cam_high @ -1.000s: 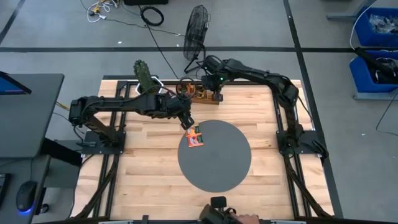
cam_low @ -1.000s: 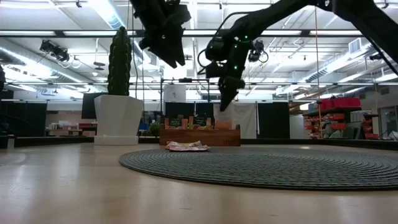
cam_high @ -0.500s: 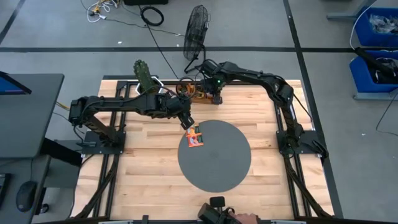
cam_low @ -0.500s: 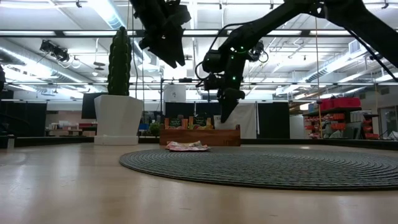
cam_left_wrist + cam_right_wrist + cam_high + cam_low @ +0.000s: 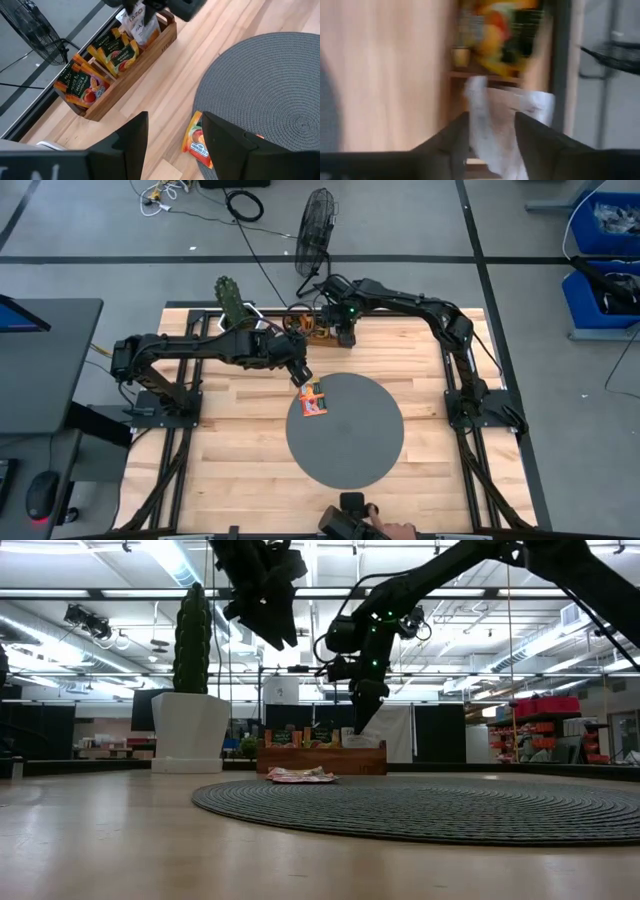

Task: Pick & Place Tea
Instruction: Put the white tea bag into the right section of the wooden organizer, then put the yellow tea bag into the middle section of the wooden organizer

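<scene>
Tea sachets [image 5: 199, 141] lie on grey mat [image 5: 345, 430] edge; bare mat beyond | left gripper [image 5: 301, 376] hovers beside, fingers apart, holding nothing | label "AHMAD TEA", left wrist view only | right gripper [image 5: 344, 336] over wooden tray [image 5: 120, 72], fingers parted astride white sachet [image 5: 492, 127]; grip unclear

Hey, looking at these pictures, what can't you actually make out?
- White sachet, right wrist view: motion blur hides its label and whether the right gripper holds it.
- Sachets on the grey mat, high view: too small to count.
- Wooden tray, left wrist view: far end hidden behind the right arm.
</scene>
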Action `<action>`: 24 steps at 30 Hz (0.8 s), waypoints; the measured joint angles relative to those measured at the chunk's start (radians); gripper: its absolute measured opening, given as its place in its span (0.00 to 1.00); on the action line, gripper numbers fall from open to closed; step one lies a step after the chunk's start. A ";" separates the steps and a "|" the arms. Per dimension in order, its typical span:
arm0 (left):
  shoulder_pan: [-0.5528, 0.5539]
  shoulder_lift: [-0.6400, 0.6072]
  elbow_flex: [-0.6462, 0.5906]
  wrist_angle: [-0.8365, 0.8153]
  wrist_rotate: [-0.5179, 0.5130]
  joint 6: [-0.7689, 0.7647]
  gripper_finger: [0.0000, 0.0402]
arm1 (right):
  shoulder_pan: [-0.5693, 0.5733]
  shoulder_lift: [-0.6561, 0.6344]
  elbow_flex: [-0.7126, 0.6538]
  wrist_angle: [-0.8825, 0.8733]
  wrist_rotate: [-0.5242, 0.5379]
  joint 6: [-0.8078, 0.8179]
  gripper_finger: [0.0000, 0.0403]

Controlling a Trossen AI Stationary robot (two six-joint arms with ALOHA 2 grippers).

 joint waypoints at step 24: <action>0.008 0.001 -0.086 0.102 0.247 0.416 0.46 | 0.081 -0.615 -0.302 -0.117 -0.535 0.233 0.44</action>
